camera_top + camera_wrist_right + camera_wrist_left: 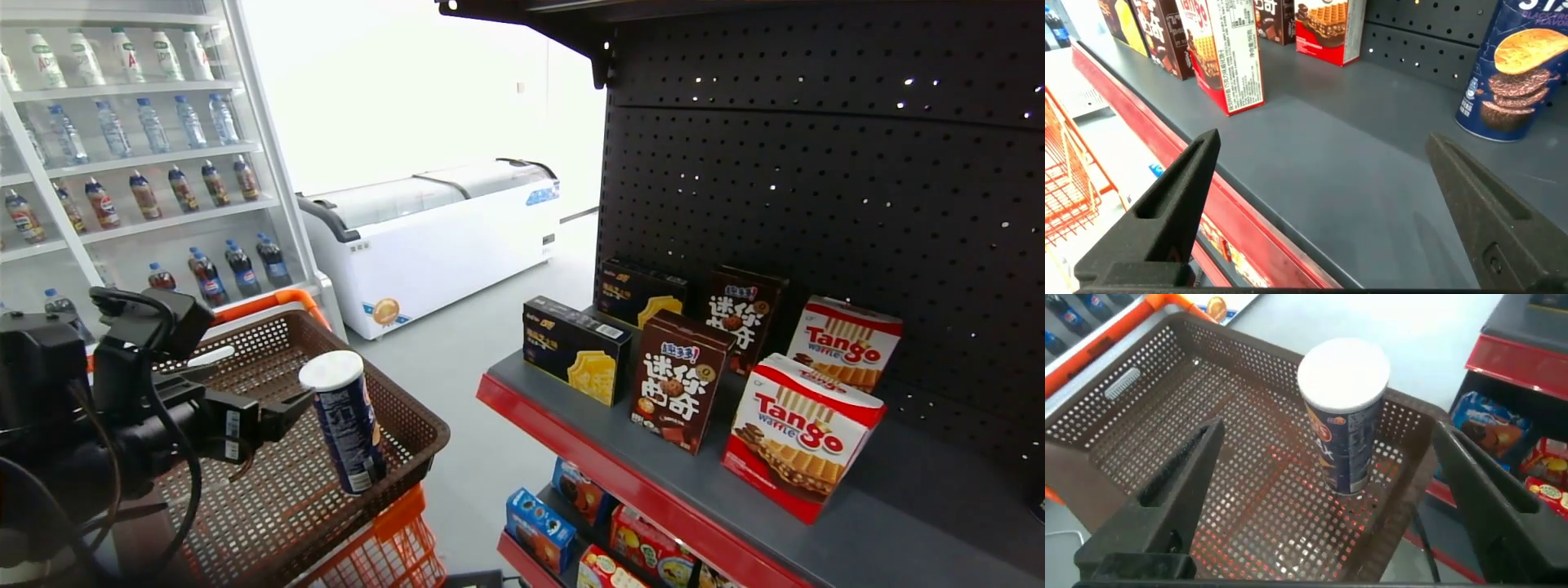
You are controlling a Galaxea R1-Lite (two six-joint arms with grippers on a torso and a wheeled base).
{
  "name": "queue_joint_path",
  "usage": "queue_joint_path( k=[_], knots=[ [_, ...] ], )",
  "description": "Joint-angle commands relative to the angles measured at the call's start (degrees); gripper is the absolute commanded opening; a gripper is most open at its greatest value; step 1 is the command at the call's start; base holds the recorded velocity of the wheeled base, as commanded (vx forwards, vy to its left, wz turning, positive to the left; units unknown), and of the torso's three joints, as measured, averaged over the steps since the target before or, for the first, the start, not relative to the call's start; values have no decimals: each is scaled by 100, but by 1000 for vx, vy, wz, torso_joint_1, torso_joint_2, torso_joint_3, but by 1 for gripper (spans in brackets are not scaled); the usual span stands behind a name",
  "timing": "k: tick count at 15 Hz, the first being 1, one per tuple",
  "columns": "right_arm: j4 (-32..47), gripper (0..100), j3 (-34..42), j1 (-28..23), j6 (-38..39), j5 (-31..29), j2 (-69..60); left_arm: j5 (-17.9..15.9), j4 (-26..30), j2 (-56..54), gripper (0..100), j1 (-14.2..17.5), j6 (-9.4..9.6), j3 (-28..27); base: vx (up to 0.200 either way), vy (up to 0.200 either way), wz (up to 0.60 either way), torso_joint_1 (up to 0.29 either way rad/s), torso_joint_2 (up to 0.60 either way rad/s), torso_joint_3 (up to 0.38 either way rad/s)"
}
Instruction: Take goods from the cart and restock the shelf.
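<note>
The basket (pixel 1127 408) looks like matt brown perforated plastic. The can (pixel 1343 433) has a glossy printed wrap and smooth white lid. The shelf (pixel 1355 163) deck is matt grey, its boxes (pixel 796 433) glossy card.

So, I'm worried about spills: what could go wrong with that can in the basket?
The can stands upright, tall and narrow, close to the rim of the basket; a finger of the open left gripper could clip it and topple it. Lifted off-centre, it might slip and fall outside the basket.
</note>
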Motion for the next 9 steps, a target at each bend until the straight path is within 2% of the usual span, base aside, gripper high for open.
queue_joint_path(
  k=[1,4,5,8,9],
  knots=[
    [-1,100,0,1,0,6,7,63,-251,600,100,-6,-97,94,0,0,0,0,0,0],
    [-1,100,0,1,0,-3,7,89,-752,986,100,-24,-115,252,0,0,0,0,0,0],
    [-1,100,0,1,0,-3,7,81,-955,1144,100,-42,-211,252,0,0,0,0,0,0],
    [-1,100,0,1,0,-3,7,81,-1543,1601,100,-33,-255,393,0,0,0,0,0,0],
    [-1,100,0,1,0,-3,7,81,-1974,1918,100,-42,-255,445,0,0,0,0,0,0]
  ],
)
